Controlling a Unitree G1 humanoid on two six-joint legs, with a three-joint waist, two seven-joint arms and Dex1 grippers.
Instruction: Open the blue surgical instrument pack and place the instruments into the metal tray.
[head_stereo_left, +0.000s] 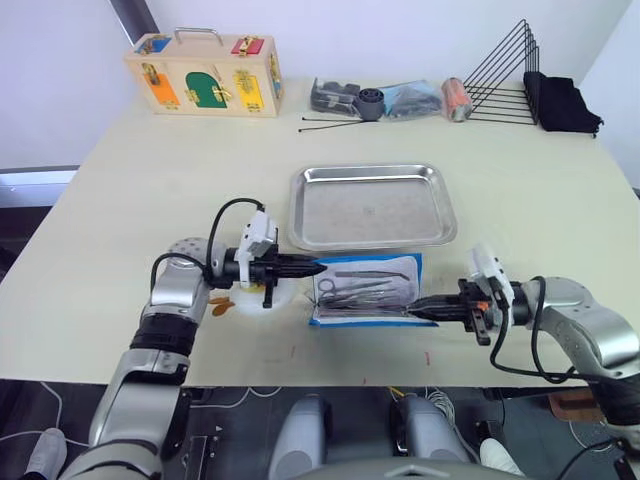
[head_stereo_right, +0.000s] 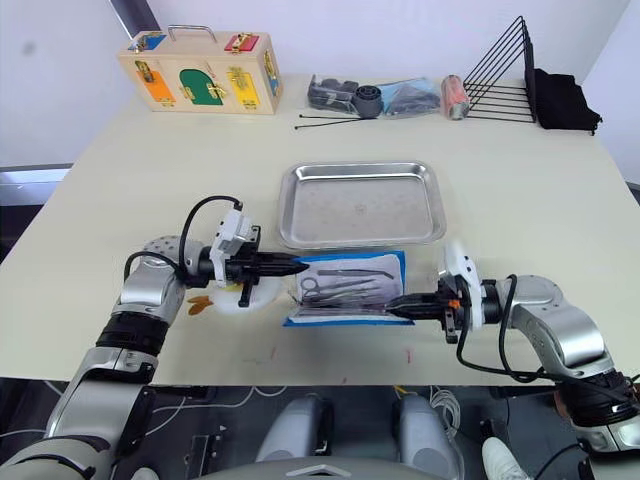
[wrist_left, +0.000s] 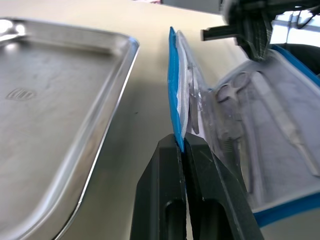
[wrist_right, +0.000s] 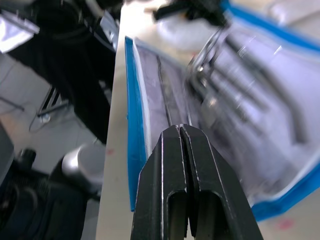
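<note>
Now pinching the limp, light blue surgical instrument pack (head_stereo_left: 366, 291) at one edge, left gripper clamped on fabric and right gripper shut and empty above the pack.

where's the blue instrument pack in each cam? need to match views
Left eye: the blue surgical instrument pack lies open at the table's near edge, between the left gripper and the right gripper.
Right eye: same spot, just in front of the metal tray.
Left wrist: its blue edge is pinched in the closed fingers.
Right wrist: blue border ahead of the closed fingers.
Shared landmark: the tray's rim beside the pack.
</note>
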